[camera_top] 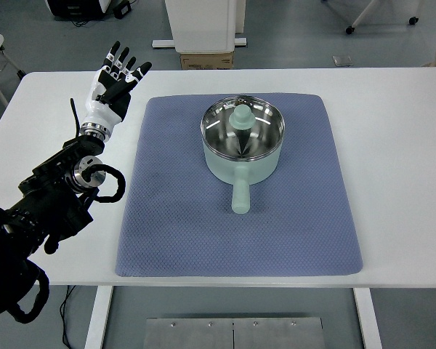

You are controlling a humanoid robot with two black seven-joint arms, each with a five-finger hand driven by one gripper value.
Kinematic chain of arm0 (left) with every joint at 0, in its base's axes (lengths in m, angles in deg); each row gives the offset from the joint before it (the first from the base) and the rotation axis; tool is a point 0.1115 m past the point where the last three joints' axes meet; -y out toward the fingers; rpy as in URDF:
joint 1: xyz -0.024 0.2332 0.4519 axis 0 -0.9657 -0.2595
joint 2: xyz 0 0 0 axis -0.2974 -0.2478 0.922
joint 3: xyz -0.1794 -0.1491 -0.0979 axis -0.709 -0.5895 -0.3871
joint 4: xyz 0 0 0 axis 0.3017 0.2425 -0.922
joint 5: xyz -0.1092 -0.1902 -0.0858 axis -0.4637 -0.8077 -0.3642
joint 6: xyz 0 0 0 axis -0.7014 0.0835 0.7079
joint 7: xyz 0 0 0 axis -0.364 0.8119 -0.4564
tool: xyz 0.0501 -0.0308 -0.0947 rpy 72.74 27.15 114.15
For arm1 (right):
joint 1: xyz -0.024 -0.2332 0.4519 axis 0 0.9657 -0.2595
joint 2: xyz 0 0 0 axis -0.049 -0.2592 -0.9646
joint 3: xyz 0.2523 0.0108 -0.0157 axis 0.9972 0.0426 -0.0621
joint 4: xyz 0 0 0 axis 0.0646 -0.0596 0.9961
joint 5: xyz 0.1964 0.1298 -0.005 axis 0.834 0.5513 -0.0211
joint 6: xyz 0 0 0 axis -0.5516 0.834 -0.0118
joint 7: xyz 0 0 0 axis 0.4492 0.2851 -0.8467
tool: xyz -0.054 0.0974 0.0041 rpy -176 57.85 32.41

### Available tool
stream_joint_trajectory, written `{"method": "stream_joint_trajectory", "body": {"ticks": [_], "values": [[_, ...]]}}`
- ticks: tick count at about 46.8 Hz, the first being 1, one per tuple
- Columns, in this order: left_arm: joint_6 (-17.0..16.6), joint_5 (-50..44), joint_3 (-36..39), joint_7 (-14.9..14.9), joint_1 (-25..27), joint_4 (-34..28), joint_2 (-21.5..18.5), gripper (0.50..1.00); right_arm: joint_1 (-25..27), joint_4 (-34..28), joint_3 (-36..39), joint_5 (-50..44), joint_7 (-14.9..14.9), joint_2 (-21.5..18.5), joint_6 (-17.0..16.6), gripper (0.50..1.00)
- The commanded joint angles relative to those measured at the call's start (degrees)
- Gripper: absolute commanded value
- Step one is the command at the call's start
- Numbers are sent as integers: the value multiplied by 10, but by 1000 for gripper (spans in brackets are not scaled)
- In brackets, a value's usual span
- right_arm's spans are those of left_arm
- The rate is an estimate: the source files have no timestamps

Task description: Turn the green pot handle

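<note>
Fingers (120, 61) up and spread on the left hand (110, 86), palm raised, nothing in its grasp, and it hovers over the bare white table (51, 109) just off the left edge of the blue mat (189, 233). Behind it the black left arm (51, 203) runs back to the lower left corner. No right hand anywhere in view.

So where are we? Right at the start, by the look of it. The hand is well apart from the green pot (243, 154), and nothing touches the pot at all. That pot sits on the far half of the mat, a little right of centre, and its handle (241, 195) points straight back toward the near edge of the table.

What does the next move need? A reach to the right and back, across the mat, then down to that handle. The hand would have to close around it or push against its side to swing it round. The handle is short and smooth, so I'd expect a loose grip to slip, and a hard shove could drag the whole pot over the mat instead of turning it.

Inside the pot: a shiny steel interior, seen through a clear lid with a green knob (240, 116) on top, seemingly with a reflection below it. No food or liquid that I can make out.
</note>
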Motion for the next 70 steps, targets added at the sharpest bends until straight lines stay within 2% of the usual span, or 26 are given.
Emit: {"method": "stream_joint_trajectory", "body": {"ticks": [1,22,32,38,43,52,55,62,70], "values": [[1,1,0,0,-1,0,0,1000,0,0,0,1,0,0,0,1000],[2,5,0,4,-4,-2,0,1000,0,0,0,1,0,0,0,1000],[1,44,0,4,2,-4,0,1000,0,0,0,0,0,0,0,1000],[1,89,0,2,0,-40,0,1000,0,0,-1,1,0,0,0,1000],[-2,128,2,-2,-2,-94,0,1000,0,0,0,1,-1,0,0,1000],[-5,149,33,-4,-1,-192,0,1000,0,0,0,1,0,0,0,1000],[-9,149,50,-15,2,-215,-16,1000,0,0,0,0,0,0,0,1000],[-32,149,62,-35,13,-231,-23,1000,0,0,-1,0,0,0,0,1000],[-31,156,64,-52,13,-255,-36,1000,0,0,-1,0,0,0,0,1000]]}}
